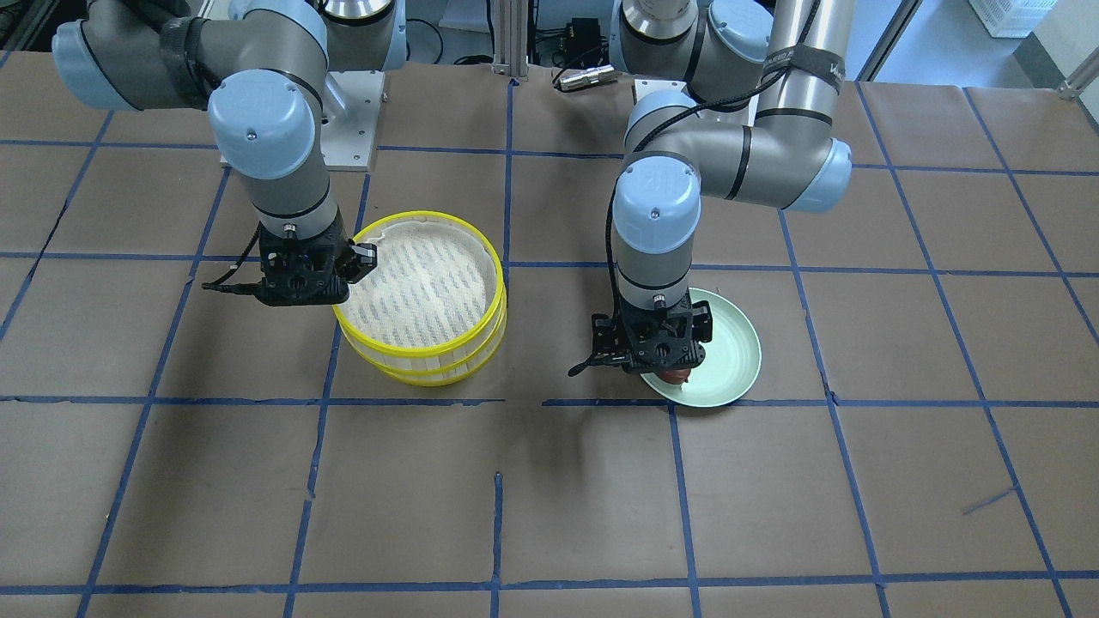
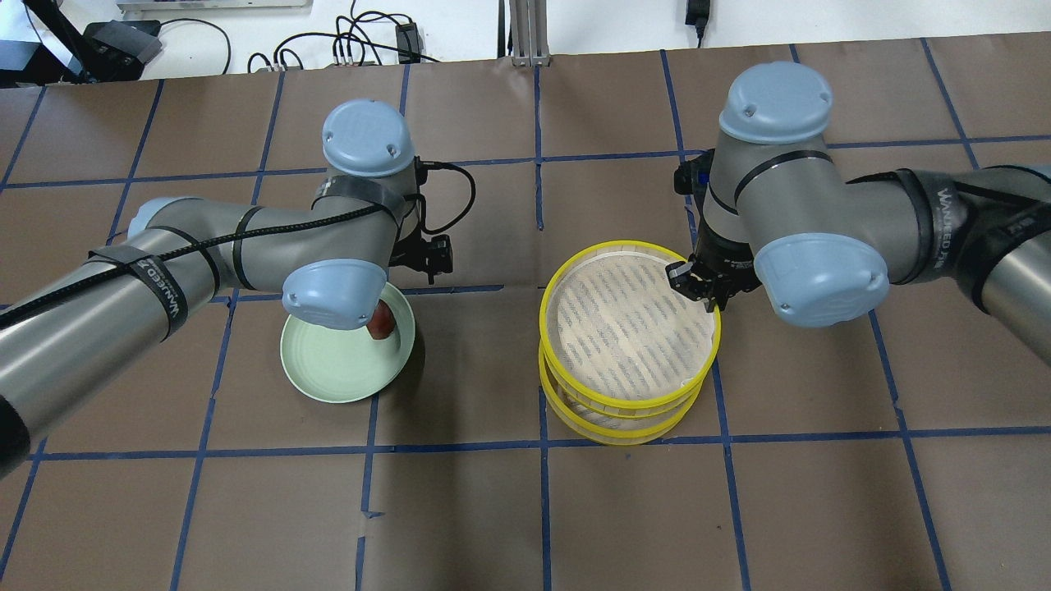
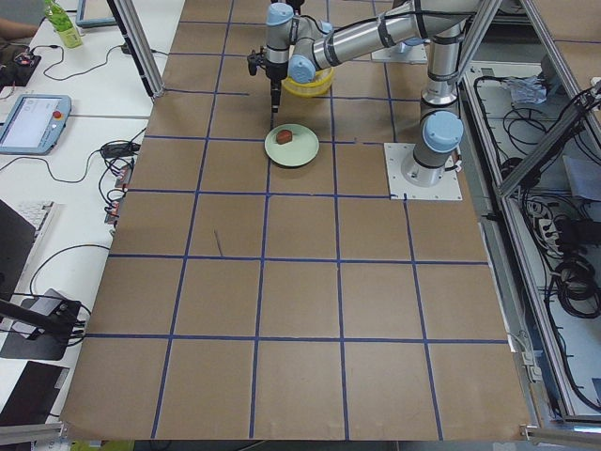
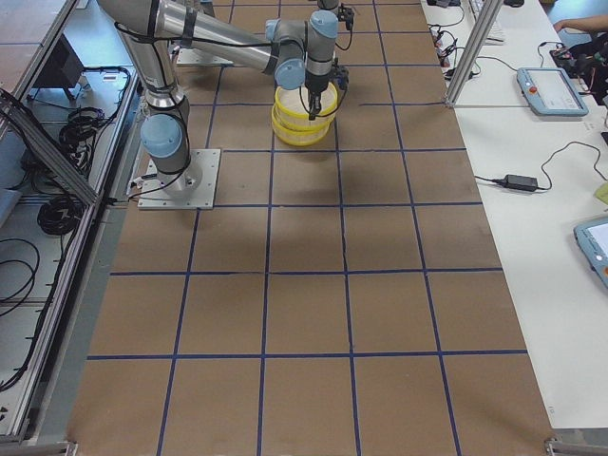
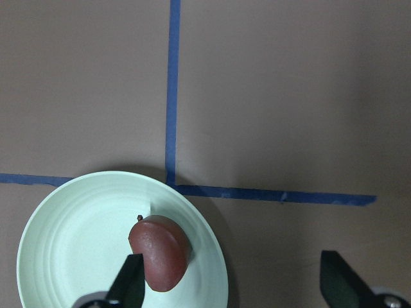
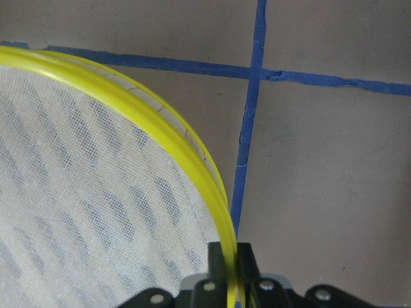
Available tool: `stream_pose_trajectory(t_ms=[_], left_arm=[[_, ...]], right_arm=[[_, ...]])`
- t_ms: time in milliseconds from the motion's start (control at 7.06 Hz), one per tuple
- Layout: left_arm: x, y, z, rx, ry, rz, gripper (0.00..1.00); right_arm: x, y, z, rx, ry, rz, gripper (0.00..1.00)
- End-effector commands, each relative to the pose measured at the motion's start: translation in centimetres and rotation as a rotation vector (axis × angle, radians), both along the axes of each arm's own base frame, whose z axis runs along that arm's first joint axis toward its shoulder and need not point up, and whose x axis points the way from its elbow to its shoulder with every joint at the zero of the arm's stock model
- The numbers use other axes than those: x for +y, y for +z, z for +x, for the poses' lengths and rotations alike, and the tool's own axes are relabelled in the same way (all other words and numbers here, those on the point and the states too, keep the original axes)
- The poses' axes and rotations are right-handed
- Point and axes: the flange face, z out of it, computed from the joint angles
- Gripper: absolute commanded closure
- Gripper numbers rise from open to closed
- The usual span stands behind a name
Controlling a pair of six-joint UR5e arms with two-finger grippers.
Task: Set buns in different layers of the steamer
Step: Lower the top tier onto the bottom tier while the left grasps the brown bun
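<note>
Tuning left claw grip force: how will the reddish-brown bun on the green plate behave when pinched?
The reddish-brown bun looks small and smooth-skinned, so probably light, possibly slippery. Its rounded, lopsided shape loose on the pale green plate suggests it may roll or skid if nudged off-centre. The open left claw sits off-centre, so one-sided contact seems likely.

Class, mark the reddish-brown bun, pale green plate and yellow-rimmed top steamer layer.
reddish-brown bun [image 5: 160, 253], left wrist view, middle.
pale green plate [image 2: 328, 371], overhead view, bare floor.
top steamer layer [image 2: 628, 324], overhead view, liner.

There were two yellow-rimmed steamer layers [image 2: 628, 324] (one stacked on the other), one reddish-brown bun [image 5: 160, 253], and one pale green plate [image 5: 70, 250].
</note>
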Motion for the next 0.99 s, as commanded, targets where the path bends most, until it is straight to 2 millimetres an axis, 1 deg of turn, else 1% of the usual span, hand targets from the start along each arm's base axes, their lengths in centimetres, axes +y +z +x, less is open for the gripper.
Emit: stream_pose_trajectory(t_ms=[0, 142, 425, 850], left_arm=[[0.0, -2.2, 2.9, -0.013, -0.005, 0.053, 0.04], [-0.9, -2.3, 4.9, -0.006, 0.012, 0.058, 0.03], [-0.8, -2.5, 5.0, -0.002, 0.017, 0.063, 0.03], [-0.4, -3.7, 4.8, 0.020, 0.020, 0.091, 0.05]], right_arm=[[0.5, -0.5, 0.3, 0.004, 0.009, 0.014, 0.99], [0.7, -0.5, 0.8, 0.005, 0.018, 0.015, 0.99], [0.8, -0.8, 0.7, 0.013, 0.021, 0.019, 0.99], [1.2, -1.5, 0.6, 0.018, 0.023, 0.029, 0.98]])
